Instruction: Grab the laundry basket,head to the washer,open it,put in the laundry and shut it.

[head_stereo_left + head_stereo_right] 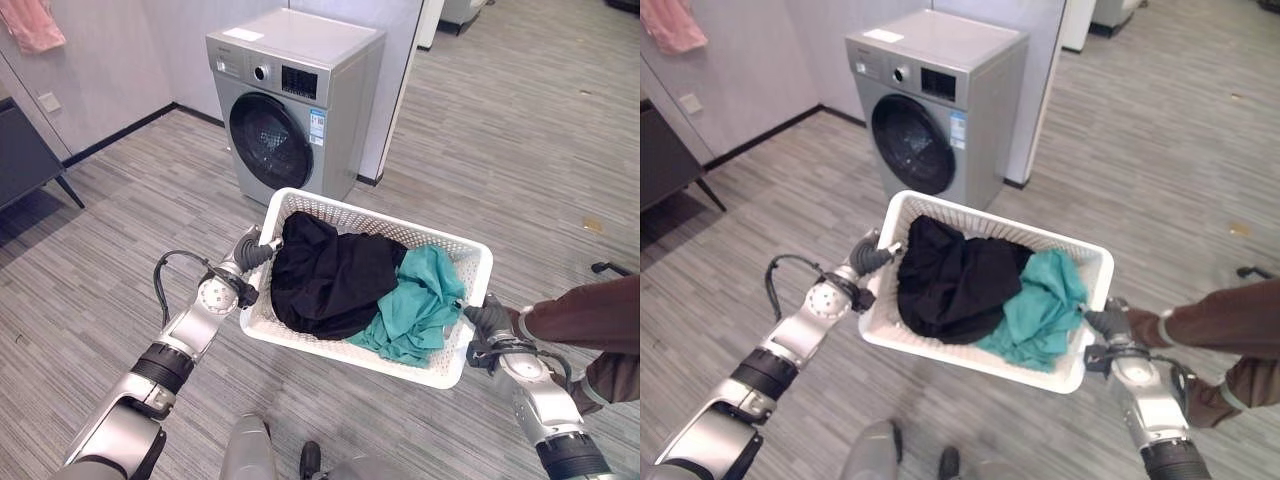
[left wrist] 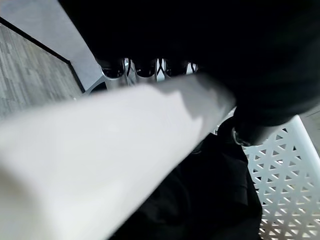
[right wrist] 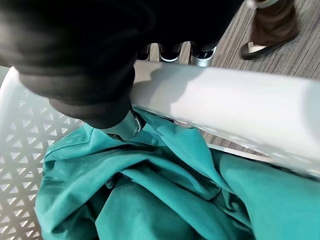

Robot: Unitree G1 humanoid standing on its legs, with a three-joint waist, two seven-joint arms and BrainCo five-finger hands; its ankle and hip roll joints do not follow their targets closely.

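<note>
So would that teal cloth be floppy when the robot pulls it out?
Probably floppy: the teal cloth lies crumpled in soft folds in the basket. Likely light, being thin fabric. It may drag on the black garment it touches.

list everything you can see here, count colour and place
laundry basket: one, white lattice, held up off the floor between both hands
black garment: one, in the basket's left part
teal garment: one, in the basket's right part
washer: one, silver-grey, dark round door shut, ahead by the wall
pink cloth: one, hanging upper left
dark furniture: one, far left
person's leg: brown trousers, at right
left hand: curled on the basket's left rim
right hand: curled on the right rim
</note>
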